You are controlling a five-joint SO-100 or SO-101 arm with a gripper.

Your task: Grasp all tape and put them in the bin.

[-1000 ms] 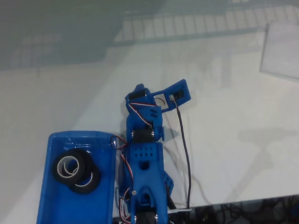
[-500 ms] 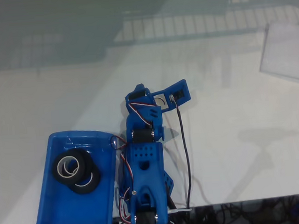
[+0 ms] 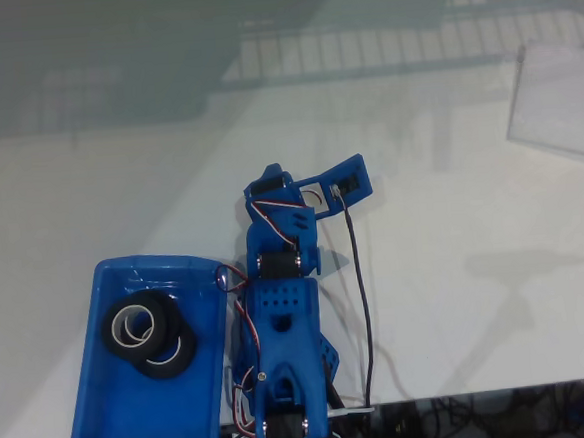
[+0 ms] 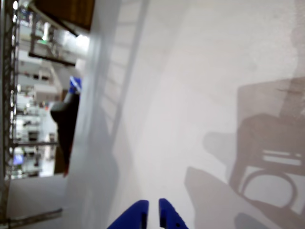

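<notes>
In the fixed view, the bin (image 3: pixel 147 364) sits at the lower left of the white table (image 3: pixel 433 229), right beside the folded blue arm (image 3: pixel 284 325), which lies just to its right. Inside the bin, toward its upper left part, lie black tape rolls (image 3: pixel 150 334) with pale cores, overlapping one another; two rings are plain, and a third may be hidden in the stack, though that cannot be told from here. A black cable (image 3: pixel 362 304) runs down the table just right of the arm. A pale sheet (image 3: pixel 559 100) lies far from the bin, at the table's upper right edge.

In the wrist view, the gripper (image 4: pixel 153 210) enters from the bottom edge, its two blue fingertips (image 4: pixel 138 212) close together with only a thin gap between them and nothing held. Beyond it stretches bare white table surface with grey shadows on the right. A cluttered room background shows along the left edge, too blurred to make out.
</notes>
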